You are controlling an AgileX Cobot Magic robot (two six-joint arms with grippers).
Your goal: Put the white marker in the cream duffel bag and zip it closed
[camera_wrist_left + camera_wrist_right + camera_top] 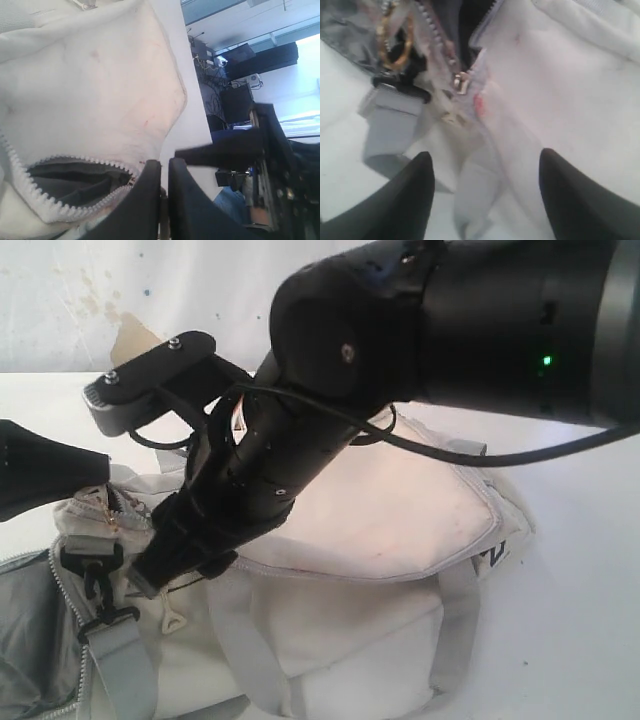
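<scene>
The cream duffel bag [380, 510] lies on the white table, and the same cream duffel bag [90, 90] fills the left wrist view, its grey zipper [60, 210] partly open onto dark lining. My left gripper [165, 162] is shut beside the zipper's closed end, with a thin strip pinched between its fingers. In the exterior view the left gripper [100, 472] reaches in from the left. My right gripper [485, 165] hangs open over a fabric tab [475, 200] below a metal zipper slider [460, 82]; the right gripper [150, 580] is at the bag's left end. The white marker is out of view.
A black buckle [95, 590] and a grey strap [120, 670] hang at the bag's left end. A side pocket with grey lining [20, 650] gapes open. A gold ring [395, 40] sits near the slider. The big right arm [420, 330] covers the upper scene.
</scene>
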